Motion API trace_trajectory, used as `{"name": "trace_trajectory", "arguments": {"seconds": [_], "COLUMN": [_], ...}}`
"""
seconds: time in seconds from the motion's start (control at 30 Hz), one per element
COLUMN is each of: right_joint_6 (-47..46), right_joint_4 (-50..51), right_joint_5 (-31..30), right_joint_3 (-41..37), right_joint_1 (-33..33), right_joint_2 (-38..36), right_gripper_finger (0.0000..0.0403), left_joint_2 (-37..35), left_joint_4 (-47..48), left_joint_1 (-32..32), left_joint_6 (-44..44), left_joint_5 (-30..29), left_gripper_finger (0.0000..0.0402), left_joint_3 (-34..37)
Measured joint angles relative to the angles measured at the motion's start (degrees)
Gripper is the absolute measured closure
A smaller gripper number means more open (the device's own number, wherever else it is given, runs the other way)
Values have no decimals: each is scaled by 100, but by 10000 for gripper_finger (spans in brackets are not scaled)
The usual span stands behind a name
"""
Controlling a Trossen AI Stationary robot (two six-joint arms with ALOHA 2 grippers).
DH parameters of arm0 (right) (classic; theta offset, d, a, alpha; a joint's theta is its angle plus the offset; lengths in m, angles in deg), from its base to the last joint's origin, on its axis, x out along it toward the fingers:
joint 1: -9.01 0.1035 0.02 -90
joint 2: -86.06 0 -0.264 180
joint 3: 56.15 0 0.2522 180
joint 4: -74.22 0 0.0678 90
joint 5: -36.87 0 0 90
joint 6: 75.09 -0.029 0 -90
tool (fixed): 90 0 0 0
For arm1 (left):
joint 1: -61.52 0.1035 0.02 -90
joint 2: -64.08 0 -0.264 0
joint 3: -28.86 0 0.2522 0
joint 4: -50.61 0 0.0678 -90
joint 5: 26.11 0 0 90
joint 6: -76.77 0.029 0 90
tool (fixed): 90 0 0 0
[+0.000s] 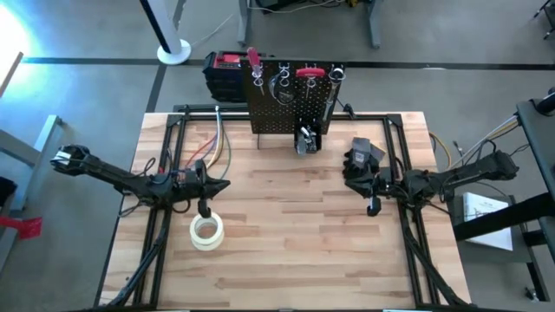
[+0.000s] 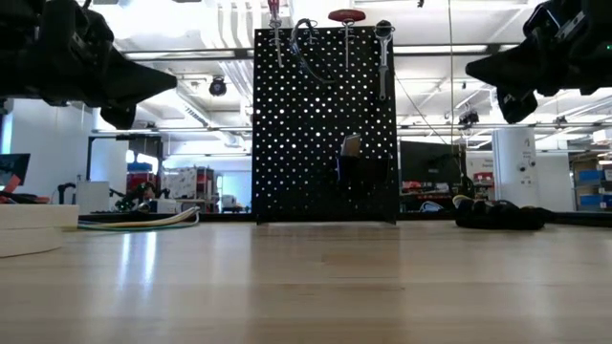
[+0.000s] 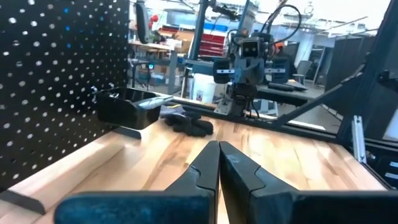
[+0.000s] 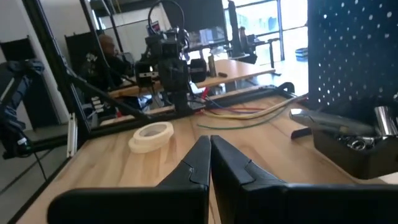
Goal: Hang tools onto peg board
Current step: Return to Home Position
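**Desk:** Where do your arms sit?

**Operator:** My left pincer point(image 1: 205, 208) hangs over the table point(image 1: 286, 260) toward its left edge. My right pincer point(image 1: 373, 208) mirrors it toward the right edge. On both, the fingers are pressed together with nothing between them. I read that as a parked pose, facing each other across the middle, clear of everything they could knock.

**Desk:** And the peg board?

**Operator:** The peg board point(image 2: 325, 134) stands upright at the middle of the far edge. The tools point(image 1: 303, 74) hang in a row from the hooks along its top, so they sit high and out of the way. The bin point(image 4: 354, 152) low on its face holds silvery pieces, which I judge too short to hang from a hook.

**Desk:** How far from your pincers?

**Operator:** Well apart. The board lies between the two arms and farther back, touching neither. The tape roll point(image 1: 206, 231) lies just beside my left pincer on its near-edge side, and the gloves point(image 1: 364, 154) lie near my right one, toward the far edge. I see no loose tools on the table, so I judge the hanging is done.
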Motion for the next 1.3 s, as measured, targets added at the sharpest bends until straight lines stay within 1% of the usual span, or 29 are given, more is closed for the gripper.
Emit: {"name": "trace_trajectory", "arguments": {"seconds": [0.13,0.2,0.4,0.47,0.6,0.63,0.73,0.87,0.97,1.13,1.3], "right_joint_6": [-88,-180,-149,-58,112,160,265,384,404,324,320], "right_joint_4": [-59,-261,-331,-339,-341,-341,-364,-396,-308,16,24], "right_joint_5": [-3,-9,15,237,912,976,987,1238,1439,1475,1475], "right_joint_3": [-78,-164,-164,-164,-164,-164,-164,-160,-160,-160,-159], "right_joint_1": [0,0,-36,-89,-244,-278,-435,-601,-662,-675,-675], "right_joint_2": [26,37,265,350,441,437,299,23,-142,-324,-365], "right_gripper_finger": [403,403,403,403,403,403,403,403,403,403,403], "left_joint_2": [103,184,497,591,692,681,545,220,-46,-570,-1121], "left_joint_4": [-108,-100,-311,-340,-354,-378,-434,-334,-93,450,1053], "left_joint_1": [-53,-52,-50,-52,-52,-52,-52,-52,-52,-52,-52], "left_joint_6": [119,124,116,113,116,129,205,231,238,274,177], "left_joint_5": [72,74,18,18,20,20,20,20,20,16,20], "left_gripper_finger": [401,401,401,401,401,401,401,401,401,401,401], "left_joint_3": [0,0,2,2,2,2,2,2,4,4,4]}}
